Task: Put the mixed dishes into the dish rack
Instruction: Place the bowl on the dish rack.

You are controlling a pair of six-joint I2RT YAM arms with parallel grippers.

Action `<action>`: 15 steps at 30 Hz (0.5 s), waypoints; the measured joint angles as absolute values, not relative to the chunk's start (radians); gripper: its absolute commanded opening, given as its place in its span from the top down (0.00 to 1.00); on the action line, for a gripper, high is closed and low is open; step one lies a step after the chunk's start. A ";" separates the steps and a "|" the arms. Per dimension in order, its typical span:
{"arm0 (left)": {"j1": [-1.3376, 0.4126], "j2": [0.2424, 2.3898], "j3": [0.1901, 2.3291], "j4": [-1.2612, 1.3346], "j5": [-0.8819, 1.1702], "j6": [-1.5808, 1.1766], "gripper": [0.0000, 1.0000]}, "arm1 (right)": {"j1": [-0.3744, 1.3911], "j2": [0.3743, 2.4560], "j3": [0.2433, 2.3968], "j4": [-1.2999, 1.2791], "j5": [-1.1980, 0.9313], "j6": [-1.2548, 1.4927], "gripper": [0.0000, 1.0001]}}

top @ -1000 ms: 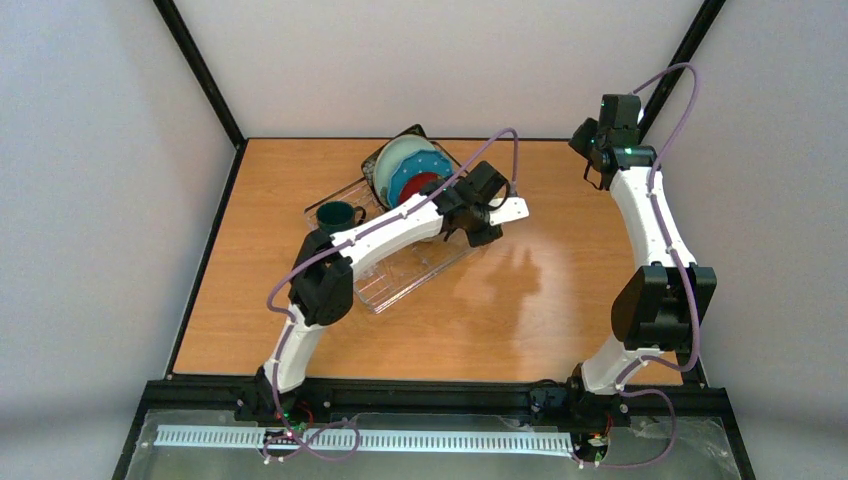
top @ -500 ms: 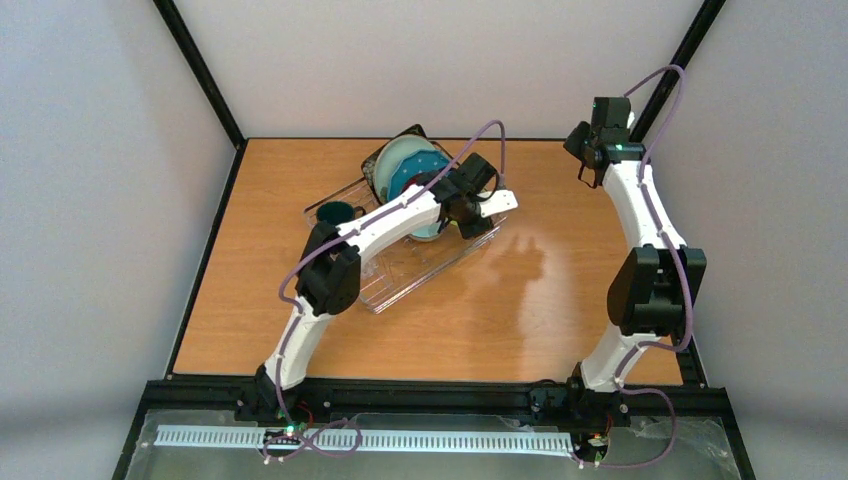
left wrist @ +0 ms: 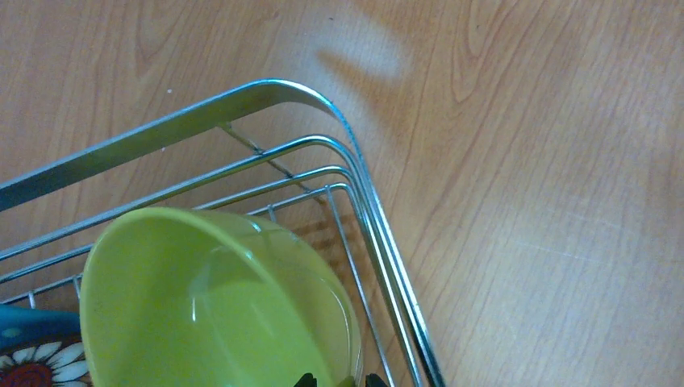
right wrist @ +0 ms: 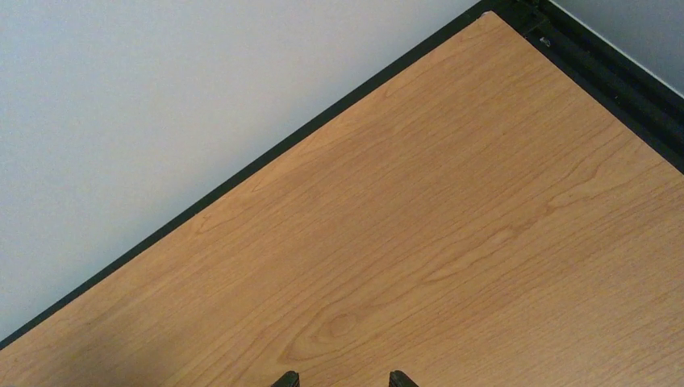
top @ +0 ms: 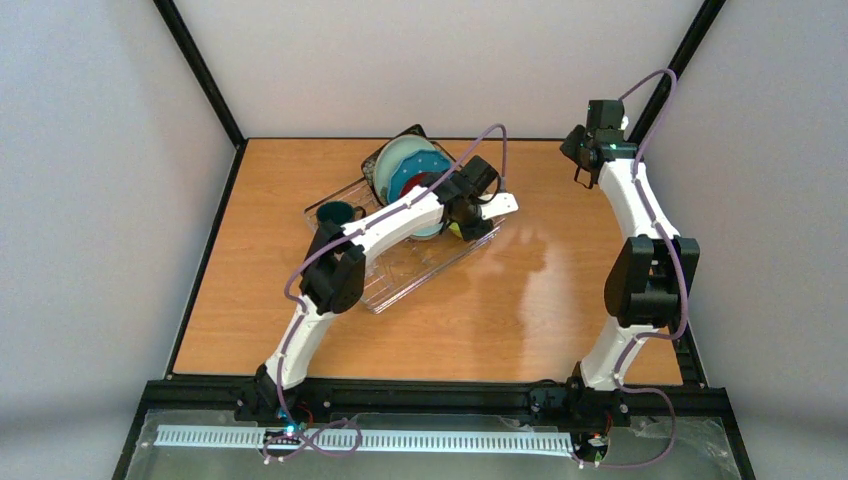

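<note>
Yellow-green bowl (left wrist: pixel 202 306) seemingly straddled by cropped left fingers (left wrist: pixel 305 382), grip unclear; right fingers (right wrist: pixel 289 380) apart.

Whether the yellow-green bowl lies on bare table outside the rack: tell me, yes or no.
No, the left wrist view shows the yellow-green bowl inside the dish rack, over its wires.

The dish rack (top: pixel 392 288) lies askew on the bench (top: pixel 540 300), toward 11 o'clock from the bench's middle. Inside it, the plates (top: pixel 405 160) are grouped at the rack's 12 o'clock end and the mug (top: pixel 337 213) sits in its 9 o'clock corner. The bowl (left wrist: pixel 202 306) rests in its 3 o'clock corner, just inside the curved wire rim, with a floral plate (left wrist: pixel 32 372) just beside it at the bowl's 10 o'clock
</note>
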State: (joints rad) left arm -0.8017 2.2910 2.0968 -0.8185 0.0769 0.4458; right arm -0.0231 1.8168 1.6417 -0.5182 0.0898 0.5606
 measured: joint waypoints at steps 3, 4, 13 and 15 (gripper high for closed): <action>-0.801 2.291 2.097 -0.820 0.067 0.439 0.59 | -0.023 1.819 1.642 -0.515 0.089 0.566 0.36; -0.801 2.291 2.097 -0.820 0.063 0.438 0.57 | -0.023 1.819 1.642 -0.513 0.089 0.566 0.36; -0.801 2.291 2.097 -0.823 0.029 0.422 0.52 | -0.023 1.819 1.641 -0.487 0.071 0.570 0.36; -0.801 2.291 2.099 -0.825 0.028 0.417 0.48 | -0.023 1.819 1.641 -0.482 0.069 0.570 0.36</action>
State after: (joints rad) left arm -0.8005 2.2913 2.0987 -0.8253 0.0280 0.4168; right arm -0.0231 1.8191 1.6409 -0.4824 0.0689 0.5705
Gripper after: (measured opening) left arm 0.479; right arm 0.640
